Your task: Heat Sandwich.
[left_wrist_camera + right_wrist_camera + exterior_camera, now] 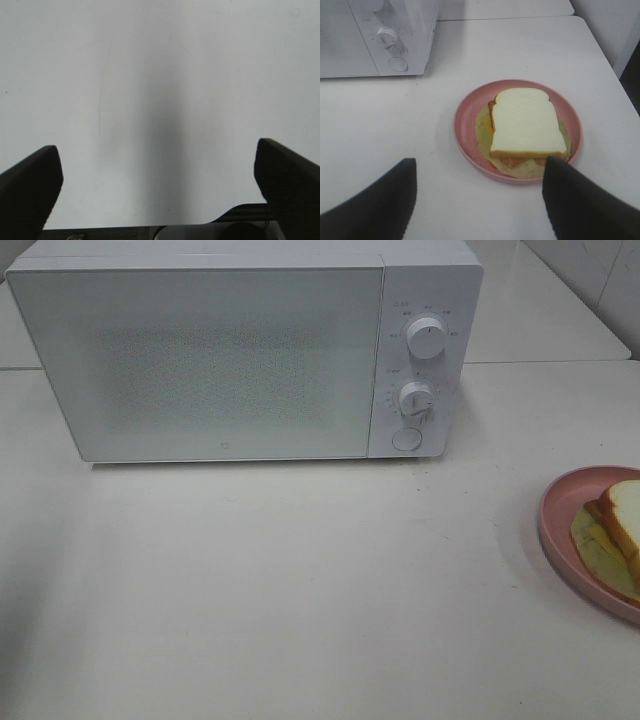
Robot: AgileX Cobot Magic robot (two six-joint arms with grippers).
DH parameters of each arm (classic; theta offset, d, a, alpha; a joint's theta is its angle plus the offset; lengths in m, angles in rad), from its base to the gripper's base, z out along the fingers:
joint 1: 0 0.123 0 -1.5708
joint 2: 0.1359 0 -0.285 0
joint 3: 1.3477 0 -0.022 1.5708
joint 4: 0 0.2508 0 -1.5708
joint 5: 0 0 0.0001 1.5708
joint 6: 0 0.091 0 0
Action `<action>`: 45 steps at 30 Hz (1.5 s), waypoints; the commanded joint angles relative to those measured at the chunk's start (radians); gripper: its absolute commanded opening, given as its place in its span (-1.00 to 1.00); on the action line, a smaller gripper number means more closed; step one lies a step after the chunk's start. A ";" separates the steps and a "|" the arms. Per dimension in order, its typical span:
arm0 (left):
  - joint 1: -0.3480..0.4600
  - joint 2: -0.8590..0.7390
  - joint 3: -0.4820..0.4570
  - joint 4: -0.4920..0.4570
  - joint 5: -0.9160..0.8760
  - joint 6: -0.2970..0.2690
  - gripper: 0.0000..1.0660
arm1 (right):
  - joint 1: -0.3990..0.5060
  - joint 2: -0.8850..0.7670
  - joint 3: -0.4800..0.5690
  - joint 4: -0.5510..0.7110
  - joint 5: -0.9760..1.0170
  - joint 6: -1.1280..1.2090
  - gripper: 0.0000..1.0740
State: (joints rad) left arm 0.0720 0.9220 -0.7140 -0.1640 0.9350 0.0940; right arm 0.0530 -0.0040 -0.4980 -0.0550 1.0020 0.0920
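The sandwich (526, 123), white bread with tan crust over pale yellow and orange-red filling, lies on a round pink plate (465, 120). In the high view the plate (560, 502) and sandwich (622, 522) sit at the right edge, partly cut off. The white microwave (200, 360) stands at the back with its door shut; its corner shows in the right wrist view (395, 37). My right gripper (477, 195) is open and empty, a little short of the plate. My left gripper (157, 175) is open and empty over bare table. Neither gripper shows in the high view.
The microwave has two white knobs (427, 339) (415, 398) and a round button (406, 439) on its right panel. The white table (300, 580) stretches in front of it. The table's right edge (612, 75) runs close beside the plate.
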 commanded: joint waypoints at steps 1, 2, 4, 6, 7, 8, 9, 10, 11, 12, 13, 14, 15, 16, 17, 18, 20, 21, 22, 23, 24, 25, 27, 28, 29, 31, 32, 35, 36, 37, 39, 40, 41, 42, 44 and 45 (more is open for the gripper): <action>0.004 -0.096 0.049 0.005 0.014 -0.005 0.88 | -0.006 -0.028 0.000 -0.001 -0.006 0.003 0.27; 0.004 -0.148 0.072 0.007 0.027 -0.005 0.88 | -0.006 -0.028 0.000 -0.001 -0.006 0.003 0.27; 0.004 -0.172 0.085 0.009 0.035 -0.005 0.88 | -0.006 -0.028 0.000 -0.001 -0.006 0.003 0.27; 0.004 -0.264 0.120 0.014 0.050 -0.005 0.88 | -0.006 -0.028 0.000 -0.001 -0.006 0.003 0.27; 0.004 -0.264 0.120 0.014 0.050 -0.005 0.88 | -0.006 -0.028 0.000 -0.001 -0.006 0.003 0.27; 0.004 -0.295 0.132 0.016 0.052 -0.005 0.88 | -0.006 -0.028 0.000 -0.001 -0.006 0.003 0.27; 0.004 -0.326 0.142 0.021 0.053 -0.005 0.88 | -0.006 -0.028 0.000 -0.001 -0.006 0.003 0.27; 0.004 -0.350 0.150 0.027 0.057 -0.005 0.88 | -0.006 -0.028 0.000 -0.001 -0.006 0.003 0.27; 0.004 -0.403 0.169 0.030 0.070 -0.007 0.88 | -0.006 -0.028 0.000 -0.001 -0.006 0.003 0.27; 0.004 -0.403 0.169 0.030 0.070 -0.007 0.88 | -0.006 -0.028 0.000 -0.001 -0.006 0.003 0.27; 0.004 -0.430 0.168 0.030 0.080 -0.008 0.88 | -0.006 -0.028 0.000 -0.001 -0.006 0.003 0.27; 0.004 -0.455 0.169 0.030 0.089 -0.008 0.88 | -0.006 -0.028 0.000 -0.001 -0.006 0.003 0.27; 0.004 -0.474 0.171 0.030 0.096 -0.009 0.88 | -0.006 -0.028 0.000 -0.001 -0.006 0.003 0.27; 0.000 -0.517 0.174 0.029 0.108 -0.009 0.88 | -0.006 -0.028 0.000 -0.001 -0.006 0.003 0.27; 0.000 -0.517 0.174 0.029 0.108 -0.009 0.88 | -0.006 -0.028 0.000 -0.001 -0.006 0.003 0.27; -0.006 -0.537 0.180 0.031 0.118 -0.014 0.88 | -0.006 -0.028 0.000 -0.001 -0.006 0.003 0.27; -0.024 -0.590 0.197 0.034 0.139 -0.025 0.88 | -0.006 -0.028 0.000 -0.001 -0.006 0.003 0.27; -0.024 -0.590 0.197 0.034 0.139 -0.025 0.88 | -0.006 -0.028 0.000 -0.001 -0.006 0.003 0.27; -0.027 -0.608 0.196 0.038 0.139 -0.029 0.88 | -0.006 -0.028 0.000 -0.001 -0.006 0.003 0.27; -0.028 -0.629 0.196 0.041 0.138 -0.033 0.88 | -0.006 -0.028 0.000 -0.001 -0.006 0.003 0.27; -0.028 -0.671 0.196 0.045 0.138 -0.037 0.88 | -0.006 -0.028 0.000 -0.001 -0.006 0.003 0.27; -0.028 -0.691 0.196 0.045 0.138 -0.037 0.88 | -0.006 -0.028 0.000 -0.001 -0.006 0.003 0.27; -0.028 -0.705 0.196 0.045 0.138 -0.037 0.88 | -0.006 -0.028 0.000 -0.001 -0.006 0.003 0.27; -0.028 -0.724 0.196 0.045 0.137 -0.037 0.88 | -0.006 -0.028 0.000 -0.001 -0.006 0.003 0.27; -0.028 -0.755 0.196 0.045 0.137 -0.037 0.88 | -0.006 -0.028 0.000 -0.001 -0.006 0.003 0.27; -0.028 -0.772 0.196 0.045 0.137 -0.037 0.88 | -0.006 -0.028 0.000 -0.001 -0.006 0.003 0.27; -0.028 -0.787 0.196 0.045 0.137 -0.037 0.88 | -0.006 -0.028 0.000 -0.001 -0.006 0.003 0.27; -0.028 -0.849 0.197 0.045 0.137 -0.037 0.88 | -0.006 -0.028 0.000 -0.001 -0.006 0.003 0.27; -0.028 -0.849 0.197 0.045 0.137 -0.037 0.88 | -0.006 -0.028 0.000 -0.001 -0.006 0.003 0.27; -0.028 -0.864 0.197 0.045 0.137 -0.037 0.88 | -0.006 -0.028 0.000 -0.001 -0.006 0.003 0.27; -0.028 -0.927 0.197 0.045 0.137 -0.036 0.88 | -0.006 -0.028 0.000 -0.001 -0.006 0.003 0.27; -0.028 -0.952 0.197 0.045 0.137 -0.035 0.88 | -0.006 -0.028 0.000 -0.001 -0.006 0.003 0.27; -0.028 -0.952 0.197 0.045 0.137 -0.035 0.88 | -0.006 -0.028 0.000 -0.001 -0.006 0.003 0.27; -0.028 -0.948 0.197 0.046 0.137 -0.032 0.88 | -0.006 -0.028 0.000 -0.001 -0.006 0.003 0.27; -0.028 -0.945 0.197 0.046 0.137 -0.032 0.88 | -0.006 -0.028 0.000 -0.001 -0.006 0.003 0.27; -0.028 -0.948 0.197 0.046 0.137 -0.032 0.88 | -0.006 -0.028 0.000 -0.001 -0.006 0.003 0.27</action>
State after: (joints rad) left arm 0.0480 -0.0040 -0.5190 -0.1200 1.0700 0.0640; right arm 0.0530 -0.0040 -0.4980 -0.0550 1.0020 0.0920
